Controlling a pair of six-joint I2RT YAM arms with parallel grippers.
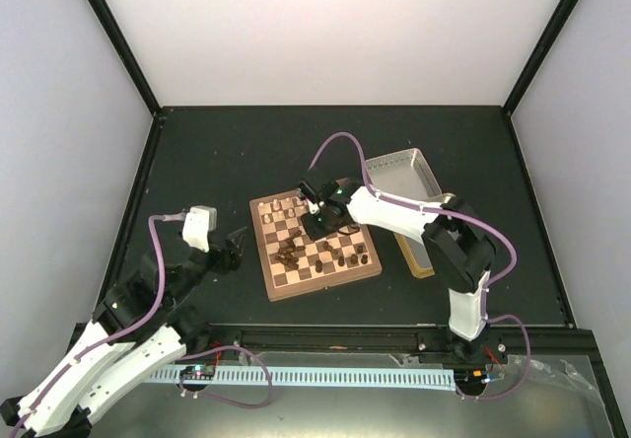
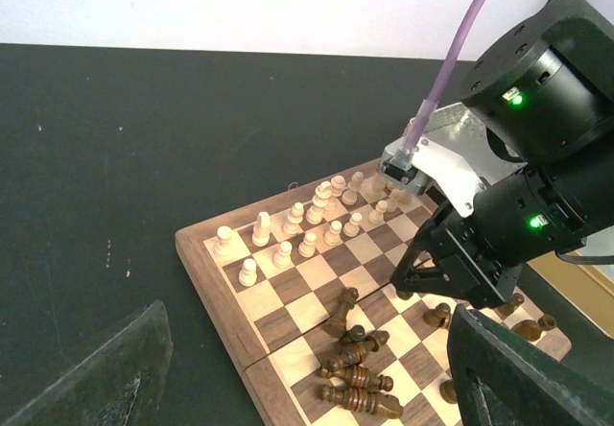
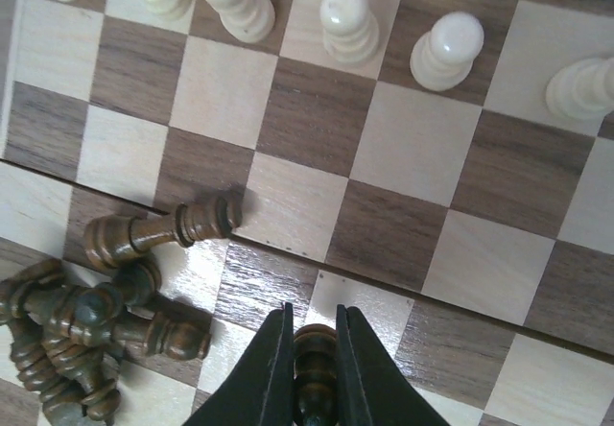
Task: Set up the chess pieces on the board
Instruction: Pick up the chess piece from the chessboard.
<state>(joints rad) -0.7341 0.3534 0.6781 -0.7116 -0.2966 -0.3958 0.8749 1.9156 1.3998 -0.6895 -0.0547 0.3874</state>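
Note:
The board (image 1: pixel 271 286) lies at the table's centre. Cream chess pieces (image 1: pixel 286 205) stand in two rows along its far side, also in the left wrist view (image 2: pixel 307 223) and the right wrist view (image 3: pixel 345 23). A heap of dark pieces (image 1: pixel 289 255) lies toppled on the near-left squares (image 2: pixel 363 373) (image 3: pixel 86 335). A few dark pieces (image 1: pixel 345 256) stand at the near right. My right gripper (image 3: pixel 315 313) hangs over the board's middle (image 1: pixel 320 223), shut on one dark piece (image 3: pixel 315 359). My left gripper (image 1: pixel 232 251) stays open beside the board's left rim (image 2: pixel 206 282), empty.
A square metal tin half (image 1: pixel 399 176) sits behind and to the right of the board. A yellowish tin half (image 1: pixel 415 255) lies along the board's right side, under the right arm. Purple cables loop over both arms.

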